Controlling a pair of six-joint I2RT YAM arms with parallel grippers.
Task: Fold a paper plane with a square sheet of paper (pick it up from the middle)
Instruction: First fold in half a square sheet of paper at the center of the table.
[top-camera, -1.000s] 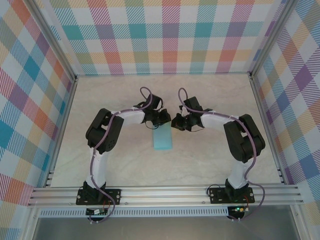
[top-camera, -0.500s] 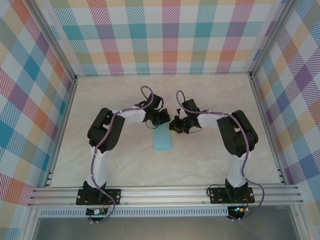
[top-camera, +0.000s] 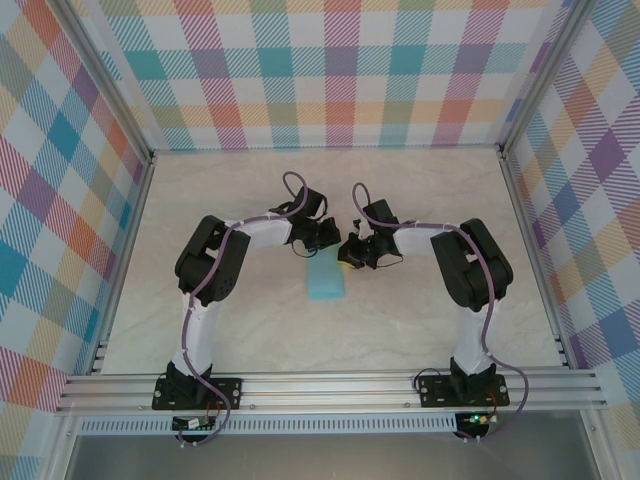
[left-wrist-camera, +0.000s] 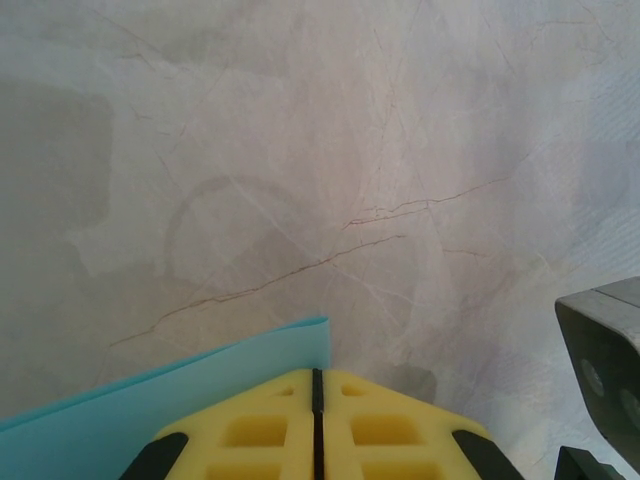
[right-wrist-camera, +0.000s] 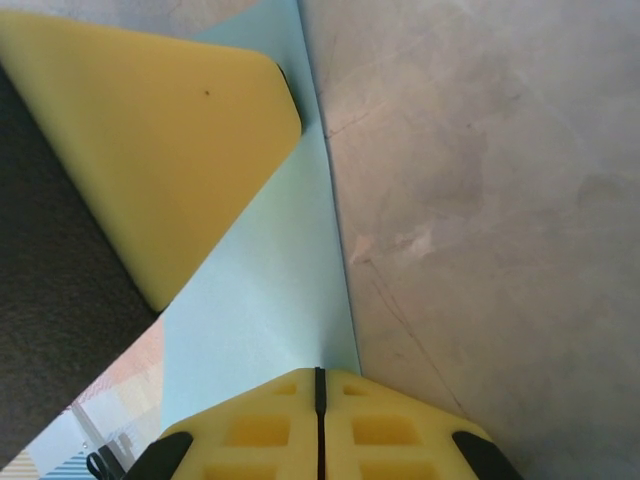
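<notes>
- On the pale marbled table top (top-camera: 420, 320), between the two arms, lies the thin light blue sheet of paper (top-camera: 326, 282). From above it looks oblong and not square; its layers cannot be made out there.
- At the far edge of this sheet the two black wrists meet and cover it, so that edge is hidden from above.
- The left gripper (left-wrist-camera: 317, 378) is clenched: its yellow foam fingers (left-wrist-camera: 250, 430) press together with only a thin dark line between them. They stand over one far corner of the sheet, which the bottom of the picture cuts off.
- The right gripper (right-wrist-camera: 320, 375) is also closed tight, low over the long side edge of the sheet.
- For both grippers I cannot tell if paper is caught between the pads or only lies under them.
- Beyond the right gripper's tips, a yellow pad of the other gripper rests over the sheet.
- A grey block (left-wrist-camera: 605, 350) beside the sheet's corner is cut by the picture edge; what it is, I cannot say.
</notes>
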